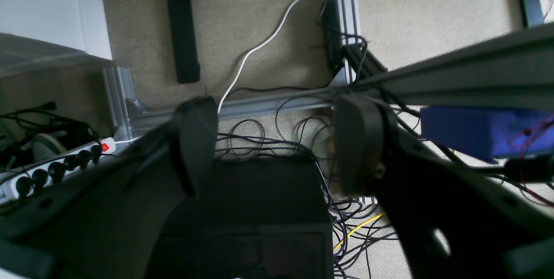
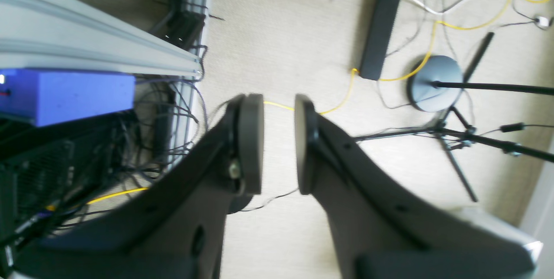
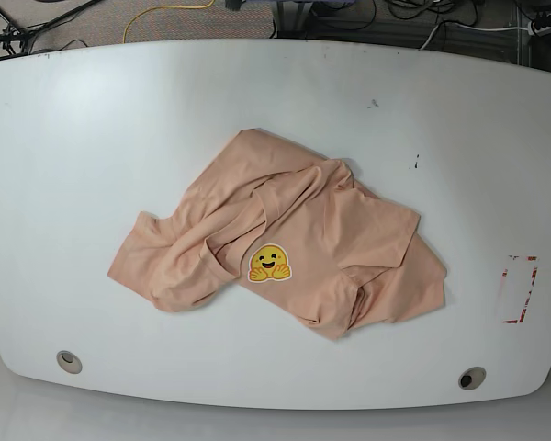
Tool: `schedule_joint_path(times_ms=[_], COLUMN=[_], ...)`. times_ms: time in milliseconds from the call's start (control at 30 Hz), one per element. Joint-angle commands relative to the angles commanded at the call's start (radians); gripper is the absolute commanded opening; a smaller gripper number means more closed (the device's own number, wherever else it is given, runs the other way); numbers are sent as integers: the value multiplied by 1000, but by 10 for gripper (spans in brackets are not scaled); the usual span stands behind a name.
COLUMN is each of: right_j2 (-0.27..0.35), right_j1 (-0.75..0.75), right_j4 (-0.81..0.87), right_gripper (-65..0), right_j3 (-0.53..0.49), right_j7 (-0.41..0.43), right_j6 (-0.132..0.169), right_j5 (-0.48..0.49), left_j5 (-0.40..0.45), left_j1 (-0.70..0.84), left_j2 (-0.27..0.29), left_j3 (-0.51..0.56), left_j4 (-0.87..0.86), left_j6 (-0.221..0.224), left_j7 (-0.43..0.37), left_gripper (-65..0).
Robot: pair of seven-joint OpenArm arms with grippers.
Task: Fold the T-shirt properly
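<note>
Below the left gripper [image 1: 275, 140], in its wrist view, lies carpeted floor strewn with black cables [image 1: 268, 140]; its jaws stand wide apart and hold nothing. A white power strip [image 1: 56, 168] lies off to one side of the fingers, a blue box [image 1: 480, 129] to the other, under an aluminium rail [image 1: 467, 73].

Under the right gripper [image 2: 279, 145], in its wrist view, a yellow cable [image 2: 342, 97] runs across the carpet; the jaws stand a narrow gap apart, empty. Another blue box [image 2: 69, 95] sits to one side, a round stand base [image 2: 435, 82] to the other.

Neither gripper appears in the base view. The T-shirt [image 3: 285, 243] lies crumpled near the middle of the white table [image 3: 83, 138], its yellow emoji print [image 3: 269, 263] facing up, sleeves folded over the body.
</note>
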Motion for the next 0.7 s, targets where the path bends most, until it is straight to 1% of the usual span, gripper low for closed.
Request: schedule_joint_path(times_ms=[133, 467, 533, 700], right_j2=[0, 0, 0, 0], right_j1=[-9, -8, -7, -7], right_j4=[52, 84, 88, 98], right_gripper=[-546, -541, -541, -546], right_j3=[-3, -11, -9, -8], right_j7=[7, 6, 4, 13], right_j6=[0, -3, 0, 7], right_j5=[2, 7, 13, 36], left_j5=[-13, -51, -61, -47], left_j1=[24, 56, 60, 59], left_j2=[-4, 1, -1, -8], left_j3=[3, -1, -2, -4], left_j4=[49, 146, 161, 191], left_j6=[1, -2, -2, 0], left_j7=[-2, -6, -7, -5], left_gripper=[-262, -257, -257, -253])
